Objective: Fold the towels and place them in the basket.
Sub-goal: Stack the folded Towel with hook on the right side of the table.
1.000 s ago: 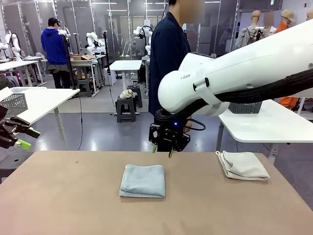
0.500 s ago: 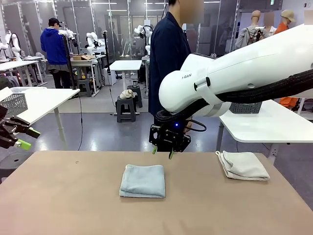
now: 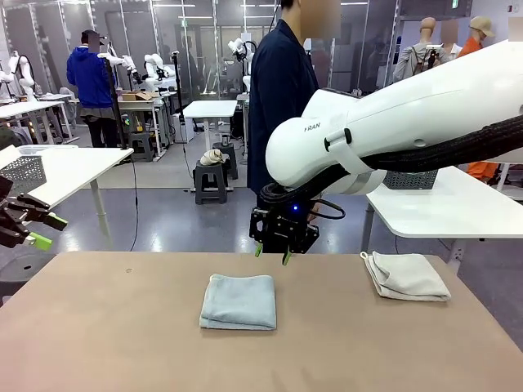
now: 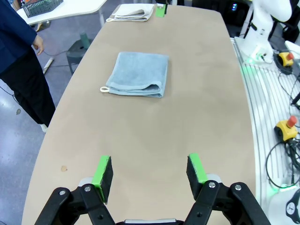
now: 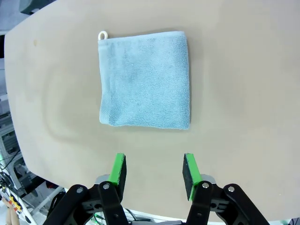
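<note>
1. Right gripper (image 5: pixel 153 171) fingers spread wide, empty, hovering above the table's (image 3: pixel 98 327) far edge.
2. Folded grey-blue towel (image 5: pixel 145 79) lies at its 7 o'clock.
3. Left gripper (image 4: pixel 149 174) gapes wide, empty.
4. Cream towel (image 3: pixel 407 276) sits at the blue one's 3 o'clock.

The pale grey-blue towel (image 3: pixel 239 301) is folded into a neat, roughly square pad lying flat near the middle of the brown table. Its little white corner loop (image 5: pixel 102 35) sticks out at one corner, and the layered edges (image 4: pixel 136 90) are stacked pretty evenly along one side. The cream-white towel (image 3: pixel 407 276) is folded too, a bit looser and lumpier, sitting well apart from the blue one toward the table's right edge.
</note>
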You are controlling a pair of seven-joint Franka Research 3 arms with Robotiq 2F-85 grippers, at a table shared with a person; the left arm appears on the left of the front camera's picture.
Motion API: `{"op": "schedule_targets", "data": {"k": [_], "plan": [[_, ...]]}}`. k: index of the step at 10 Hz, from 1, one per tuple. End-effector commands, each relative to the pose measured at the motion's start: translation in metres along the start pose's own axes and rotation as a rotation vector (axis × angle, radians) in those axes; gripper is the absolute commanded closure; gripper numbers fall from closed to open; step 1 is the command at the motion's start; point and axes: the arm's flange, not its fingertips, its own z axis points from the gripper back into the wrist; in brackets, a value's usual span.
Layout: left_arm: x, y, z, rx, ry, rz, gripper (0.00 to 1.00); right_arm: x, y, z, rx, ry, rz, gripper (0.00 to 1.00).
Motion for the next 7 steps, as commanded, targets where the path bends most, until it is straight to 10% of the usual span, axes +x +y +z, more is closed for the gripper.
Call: {"op": "schedule_targets", "data": {"k": [1, 7], "plan": [[0.000, -0.002, 0.001, -0.003, -0.010, -0.008, 0.19, 0.000, 0.000, 0.000, -0.003, -0.005, -0.008, 0.38], [0.000, -0.002, 0.001, -0.003, -0.010, -0.008, 0.19, -0.002, -0.001, -0.011, -0.001, 0.008, 0.008, 0.38]]}}
